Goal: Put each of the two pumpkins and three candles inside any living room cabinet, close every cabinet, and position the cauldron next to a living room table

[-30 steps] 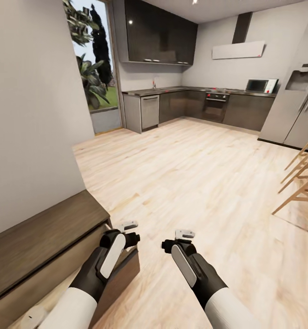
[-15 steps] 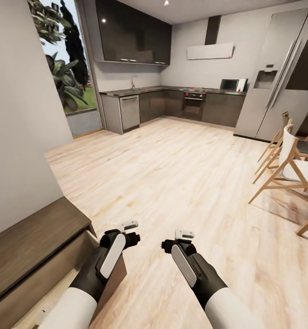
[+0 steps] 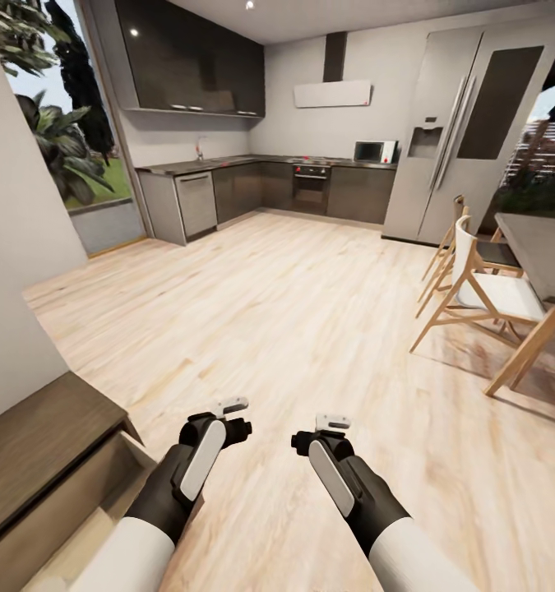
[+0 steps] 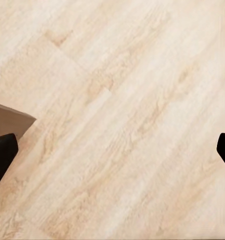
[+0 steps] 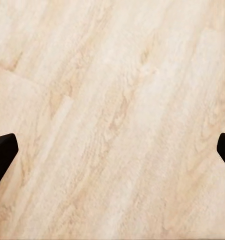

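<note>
a: what is underfoot and around?

b: pale wood-plank floor point(image 3: 310, 329) with long streaky grain, matte. at the head view's lower left stands the cabinet point(image 3: 39, 444), a low dark brown slab of wood, flat-topped, with a drawer point(image 3: 88, 526) pulled out and a pale beige inside. far back, a glossy dark kitchen point(image 3: 228, 181), a tall grey fridge point(image 3: 450, 140), and at the right a slanted-leg wooden chair point(image 3: 491, 304) with a white seat beside a grey table point(image 3: 544, 251).

a: and the grippers?

b: the left gripper point(image 3: 232, 419) and right gripper point(image 3: 330, 433) hang low over bare floor, black with white plates. in each wrist view the dark fingertips sit at opposite edges with floor between them, so both are spread apart and hold nothing.

a: what differs from half a second ago?

b: the whole view has swung rightwards: the camera turned. less of the cabinet shows, the window point(image 3: 55, 156) sits further left, and the table has come into sight. the arms keep the same pose.

a: anything hard to make out?

b: the cabinet and drawer are cut off by the edge, so the drawer's contents cannot be told. the table is cropped too.
</note>
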Robot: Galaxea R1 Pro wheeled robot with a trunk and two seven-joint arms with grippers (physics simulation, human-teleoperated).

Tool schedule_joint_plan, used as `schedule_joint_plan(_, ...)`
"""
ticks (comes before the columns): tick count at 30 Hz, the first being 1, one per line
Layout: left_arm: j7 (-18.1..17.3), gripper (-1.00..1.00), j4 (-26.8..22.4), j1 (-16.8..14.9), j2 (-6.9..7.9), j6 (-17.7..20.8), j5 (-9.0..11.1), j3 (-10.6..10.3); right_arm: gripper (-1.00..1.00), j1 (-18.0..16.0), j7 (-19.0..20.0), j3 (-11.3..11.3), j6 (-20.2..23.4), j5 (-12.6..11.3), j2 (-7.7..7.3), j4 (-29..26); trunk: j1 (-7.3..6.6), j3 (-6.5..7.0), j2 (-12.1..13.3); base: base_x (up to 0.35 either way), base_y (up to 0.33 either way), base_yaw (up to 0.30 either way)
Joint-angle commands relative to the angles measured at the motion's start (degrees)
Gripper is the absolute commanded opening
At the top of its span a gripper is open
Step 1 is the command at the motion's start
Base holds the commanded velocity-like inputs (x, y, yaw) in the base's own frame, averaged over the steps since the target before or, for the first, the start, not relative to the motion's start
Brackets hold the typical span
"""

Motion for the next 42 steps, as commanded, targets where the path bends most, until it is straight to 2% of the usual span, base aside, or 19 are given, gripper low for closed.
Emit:
schedule_joint_plan(1,0.59,1.00,-0.09,-0.02,0.02,0.09,0.63,-0.01,1.00,-0.06,-0.56,0.13,0.07,-0.52,0.00,-0.06,-0.01,-0.05,-0.03,0.000,0.000,-0.277)
schedule_joint_plan(14,0.97,1.00,0.72,-0.02,0.19,0.17,0.60,0.42,1.00,-0.06,-0.66,-0.25,0.48,-0.41,0.00,-0.17,-0.23,0.13,0.38,0.000,0.000,-0.278)
schedule_joint_plan(16,0.95,1.00,0.89,-0.02,0.19,0.25,0.63,0.41,1.00,-0.11,-0.74,-1.26,0.91,-0.37,0.00,-0.21,-0.66,0.49,1.18,0.000,0.000,-0.279)
schedule_joint_plan(23,0.94,1.00,2.36,-0.02,0.19,0.47,0.68,0.40,1.00,0.45,-1.02,-7.14,5.58,0.07,0.00,-2.93,-2.20,1.92,3.99,0.000,0.000,-0.280)
schedule_joint_plan(24,0.93,1.00,2.80,-0.02,0.18,0.42,0.59,0.38,1.00,0.57,-1.02,-8.91,6.15,0.11,0.00,-3.26,-2.42,2.13,4.39,0.000,0.000,-0.280)
schedule_joint_plan(28,0.71,1.00,2.68,-0.02,0.05,0.67,0.55,-0.52,1.00,1.09,-0.87,-13.59,8.02,-0.30,-4.57,-3.52,-3.08,2.82,5.59,0.000,0.000,-0.280)
schedule_joint_plan(30,0.74,1.00,2.62,-0.02,0.03,0.81,0.55,-0.62,1.00,2.40,-0.81,-14.80,7.88,-0.37,-6.03,-3.42,-3.08,2.91,5.59,0.000,0.000,-0.276)
schedule_joint_plan(31,0.75,1.00,2.62,-0.02,0.03,0.84,0.56,-0.66,1.00,4.02,-0.73,-15.59,7.23,-0.39,-6.97,-3.35,-3.08,2.95,5.59,0.000,0.000,-0.273)
schedule_joint_plan(33,0.74,1.00,2.69,-0.02,0.03,0.79,0.56,-0.77,1.00,9.40,-0.48,-18.68,2.88,-0.46,-9.76,-2.93,-3.08,3.04,5.59,0.000,0.000,-0.268)
schedule_joint_plan(34,0.75,1.00,2.72,0.00,0.02,0.81,0.54,-0.79,1.00,10.75,-0.39,-19.83,1.50,-0.48,-10.49,-2.68,-3.08,3.08,5.59,0.000,0.000,-0.267)
schedule_joint_plan(36,0.70,1.00,3.24,0.28,0.13,0.56,0.50,-0.76,1.00,12.31,-0.17,-21.26,-0.21,-0.50,-11.20,-1.69,-3.08,3.15,5.59,0.000,0.000,-0.267)
schedule_joint_plan(37,0.63,1.00,4.44,0.55,0.58,-0.07,0.40,-0.79,1.00,13.39,-0.01,-22.10,-2.35,-0.50,-11.55,0.48,-3.08,3.19,5.59,0.000,0.000,-0.267)
schedule_joint_plan(39,0.55,1.00,6.46,0.79,1.00,-1.44,0.30,-0.82,1.00,13.98,0.12,-22.53,-5.40,-0.54,-11.74,3.34,-3.08,3.25,5.59,0.000,0.000,-0.267)
schedule_joint_plan(42,0.39,1.00,12.08,1.08,1.65,-5.84,-0.30,-0.84,1.00,14.45,0.90,-22.87,-10.72,-0.58,-11.84,9.14,-3.08,3.35,5.59,0.000,0.000,-0.268)
